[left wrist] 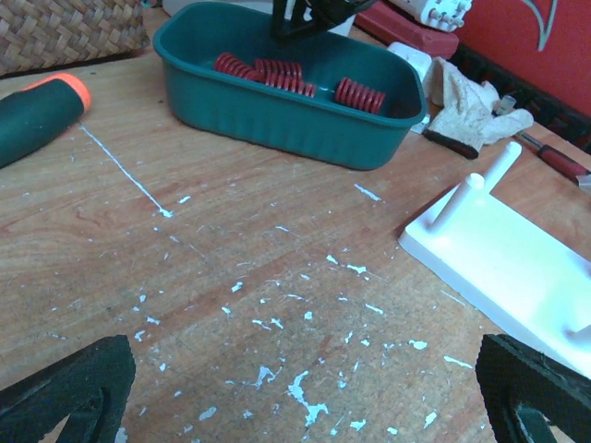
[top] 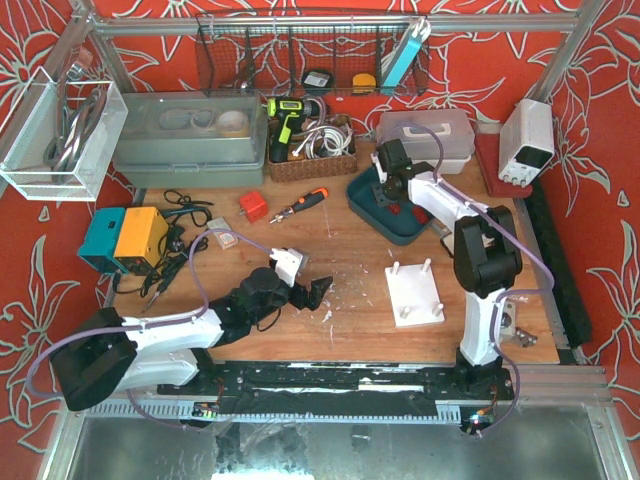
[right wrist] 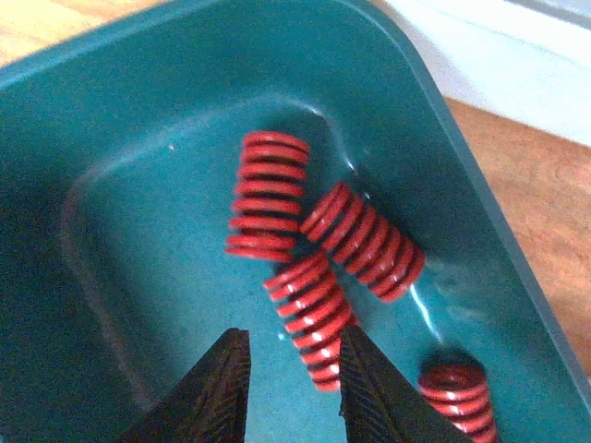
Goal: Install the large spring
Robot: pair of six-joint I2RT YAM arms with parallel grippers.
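Item 1: large spring [right wrist: 309, 318], red, lying on its side in the teal bin [right wrist: 111, 111] at the back of the tabletop [left wrist: 231, 277], just right of centre. At least 4 red springs are in view there, 3 of them bunched and touching. I cannot tell which is the largest.
Handling, as I judge it: thick close-wound coils, so stiff and unlikely to squash. Fairly light, hard to damage. Round and glossy, so it is likely to roll or slide on the slick bin floor. Best held across the barrel at mid-length, leaving the bore free for a peg.

Item 2: right pincer [right wrist: 291, 334], near the bin's rim height and holding nothing. Its jaws are a narrow gap apart, hovering above the springs.

Item 3: left pincer [left wrist: 300, 397], spread wide and empty, hanging low over bare wood.

Item 4: white peg plate [left wrist: 499, 258], flat on the tabletop near the bin, with upright pegs that carry nothing.

Item 5: surface of worn wood, scratched and flecked white. There is open space between the bin and the plate.

Item 6: screwdriver [left wrist: 37, 111], lying left of the bin.
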